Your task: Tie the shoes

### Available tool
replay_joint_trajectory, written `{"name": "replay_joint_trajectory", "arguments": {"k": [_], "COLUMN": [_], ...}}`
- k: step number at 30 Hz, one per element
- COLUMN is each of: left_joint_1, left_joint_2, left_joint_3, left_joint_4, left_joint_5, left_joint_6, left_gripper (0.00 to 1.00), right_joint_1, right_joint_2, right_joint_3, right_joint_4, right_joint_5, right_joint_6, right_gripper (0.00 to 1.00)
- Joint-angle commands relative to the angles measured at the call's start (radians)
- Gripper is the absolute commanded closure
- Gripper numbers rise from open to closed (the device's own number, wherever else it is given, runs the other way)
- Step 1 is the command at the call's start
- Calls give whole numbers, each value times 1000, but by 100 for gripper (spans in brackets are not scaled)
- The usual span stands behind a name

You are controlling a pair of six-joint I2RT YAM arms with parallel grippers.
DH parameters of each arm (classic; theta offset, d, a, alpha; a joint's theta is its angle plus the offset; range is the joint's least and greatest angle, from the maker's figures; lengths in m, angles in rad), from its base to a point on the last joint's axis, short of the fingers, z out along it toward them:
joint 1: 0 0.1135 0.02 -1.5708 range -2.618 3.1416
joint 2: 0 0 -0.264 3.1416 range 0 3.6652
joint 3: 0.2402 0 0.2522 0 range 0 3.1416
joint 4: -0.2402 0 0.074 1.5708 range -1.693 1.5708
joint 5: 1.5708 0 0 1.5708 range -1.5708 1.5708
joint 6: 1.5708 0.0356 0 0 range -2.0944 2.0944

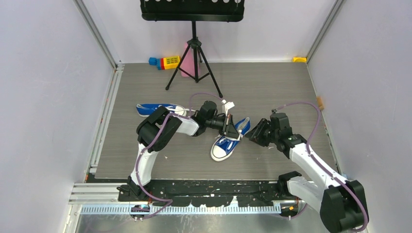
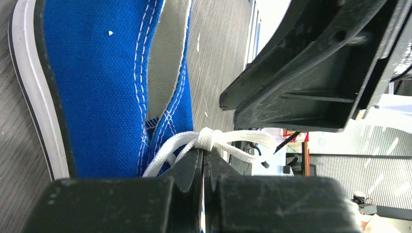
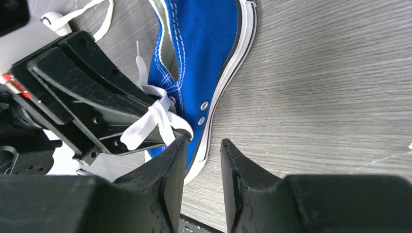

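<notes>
One blue shoe point(image 1: 226, 144) lies mid-mat, toe cap toward the arms; the other shoe point(image 1: 159, 109) lies on its side at the back left. My left gripper point(image 1: 231, 124) is shut on the white lace point(image 2: 206, 139), with a small knot sitting right at its tips point(image 2: 206, 151) beside the shoe's blue side point(image 2: 97, 87). In the right wrist view the lace point(image 3: 158, 119) drapes over the left fingers point(image 3: 97, 97), next to the shoe point(image 3: 204, 43). My right gripper point(image 3: 204, 141) is open and holds nothing, close to the shoe's sole and to the held lace point(image 1: 252, 133).
A black tripod stand point(image 1: 194, 63) stands at the back centre, with coloured blocks point(image 1: 165, 62) and a pink object point(image 1: 186, 60) behind it. A yellow piece point(image 1: 300, 59) sits in the back right corner. A loose lace end point(image 1: 227, 103) trails behind the left gripper.
</notes>
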Motion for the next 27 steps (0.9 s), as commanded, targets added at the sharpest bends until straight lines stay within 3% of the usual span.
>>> {"name": "replay_joint_trajectory", "arguments": {"k": [1,20,27], "left_joint_1": [5,5,5], "left_joint_2": [13,10,7], "left_joint_3": [22,19,21], "left_joint_4": [29,31,32], "left_joint_5": [16,14,15], "left_joint_6": [3,2,-4], "left_gripper": [100,100,99], "right_joint_1": [-5,-5,-5], "right_joint_2": [53,213,201], "right_joint_3": [-22,-71,-73], "right_joint_4": [156,388,382], "right_joint_5": [-68,-160,-161], "right_joint_6": [43,137,150], "right_gripper": [62,65,91]}}
